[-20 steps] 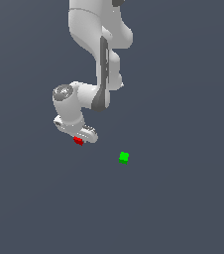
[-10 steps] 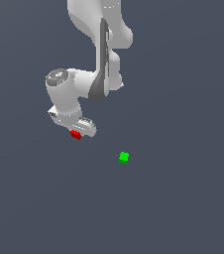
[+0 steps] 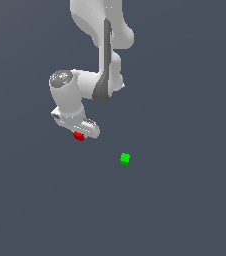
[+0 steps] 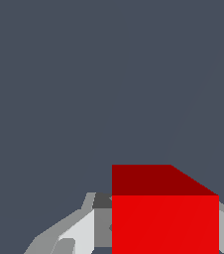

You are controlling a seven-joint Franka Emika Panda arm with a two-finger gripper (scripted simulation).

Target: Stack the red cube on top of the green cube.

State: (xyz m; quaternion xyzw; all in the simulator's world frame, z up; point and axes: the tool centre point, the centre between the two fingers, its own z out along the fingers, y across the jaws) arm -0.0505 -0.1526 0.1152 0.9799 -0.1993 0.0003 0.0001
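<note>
The red cube is held between the fingers of my gripper, which is shut on it and lifted off the grey floor. In the wrist view the red cube fills the space between the grey fingers. The green cube rests on the floor by itself, apart from the gripper, lower and toward the exterior view's right. It does not show in the wrist view.
Only a plain dark grey floor surrounds the two cubes. The white arm reaches down from the upper middle of the exterior view.
The gripper has risen with the red cube in it, and the wrist has turned a little. The green cube has not moved.
</note>
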